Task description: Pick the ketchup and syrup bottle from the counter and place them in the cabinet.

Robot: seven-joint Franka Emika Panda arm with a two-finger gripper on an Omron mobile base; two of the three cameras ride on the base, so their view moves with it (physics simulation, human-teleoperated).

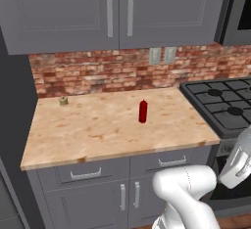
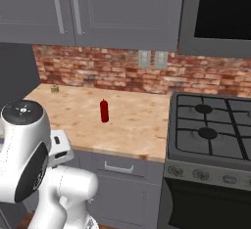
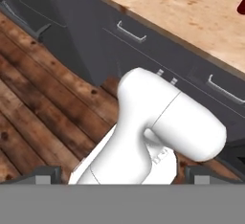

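I see the surface (image 1: 98, 130) as light tan wood, matt and grainy. Ketchup (image 1: 142, 111) looks smooth red plastic, slight sheen. Drawer handles (image 1: 85, 175) read as brushed metal. Backsplash (image 1: 103, 76) is rough red brick. Stove top (image 2: 211, 125) matt black. Floor (image 3: 33, 103) dark wood planks.

The ketchup (image 1: 142, 111) stands upright on the bench (image 1: 98, 130), left of the stove (image 1: 223, 105). A small jar (image 1: 63, 101) sits far left of the stove, near the brick wall (image 1: 98, 74).

A kitchen: gas stove (image 2: 211, 130), brick backsplash (image 1: 117, 71) (red), wooden counter (image 1: 108, 130), grey wall cabinets (image 1: 63, 12).
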